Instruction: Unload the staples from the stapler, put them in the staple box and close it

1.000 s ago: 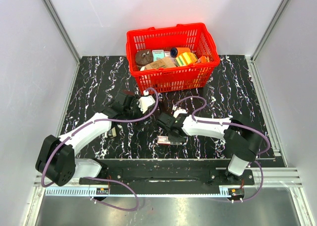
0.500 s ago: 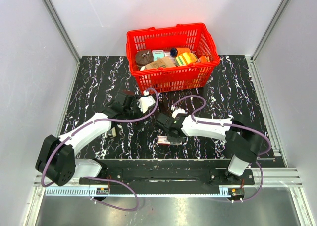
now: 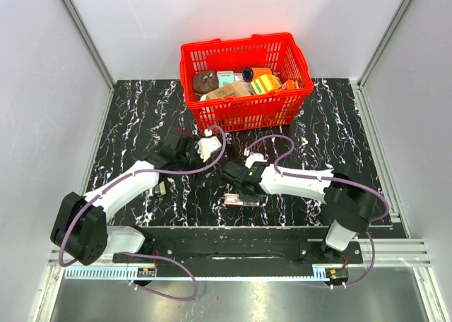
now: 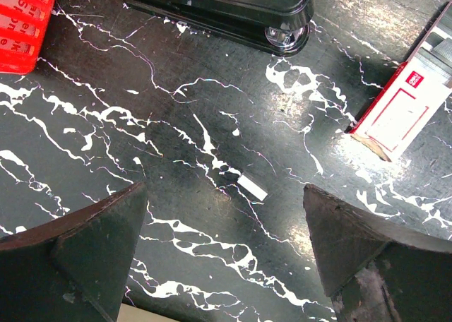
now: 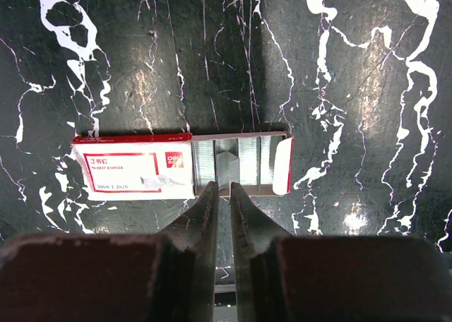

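Note:
The black stapler (image 4: pixel 219 4) lies along the top edge of the left wrist view, and I cannot pick it out in the top view. My left gripper (image 4: pixel 224 189) (image 3: pixel 189 144) hovers wide open over bare table, short of the stapler. A small loose staple piece (image 4: pixel 252 188) lies between its fingers. The red-and-white staple box (image 5: pixel 134 168) (image 3: pixel 240 200) has its tray slid out, showing rows of staples (image 5: pixel 272 165). My right gripper (image 5: pixel 220 186) (image 3: pixel 236 183) is at the tray. Its fingers stand a narrow slit apart, pinching the near end of a raised staple strip (image 5: pixel 227 163).
A red basket (image 3: pixel 246 110) full of assorted items stands at the back of the marbled black table. Its corner (image 4: pixel 21 25) shows in the left wrist view. The staple box (image 4: pixel 404 110) also appears at the right of that view. Grey walls enclose the sides.
The right gripper's jaws have narrowed over the staple box, and the arm has shifted slightly left. The left arm has not moved.

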Controlling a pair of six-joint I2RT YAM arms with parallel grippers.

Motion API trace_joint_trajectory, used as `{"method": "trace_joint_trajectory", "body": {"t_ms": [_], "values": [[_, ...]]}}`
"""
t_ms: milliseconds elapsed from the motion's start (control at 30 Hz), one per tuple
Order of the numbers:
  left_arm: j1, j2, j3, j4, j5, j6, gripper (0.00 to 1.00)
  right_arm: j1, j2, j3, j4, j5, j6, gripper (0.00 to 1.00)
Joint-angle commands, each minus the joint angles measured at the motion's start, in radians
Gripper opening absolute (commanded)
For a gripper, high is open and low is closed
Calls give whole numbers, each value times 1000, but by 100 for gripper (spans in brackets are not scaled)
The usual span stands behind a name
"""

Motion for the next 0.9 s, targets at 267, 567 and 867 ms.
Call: {"method": "trace_joint_trajectory", "body": {"t_ms": [267,567,867], "values": [[0,-18,0,14,4,22,96,10,21,29,39,-7,-9,17],[3,-13,-6,14,1,28,96,12,30,29,80,-37,-24,16],[1,-6,-1,16,1,26,97,8,-85,-10,68,24,-24,22]]}}
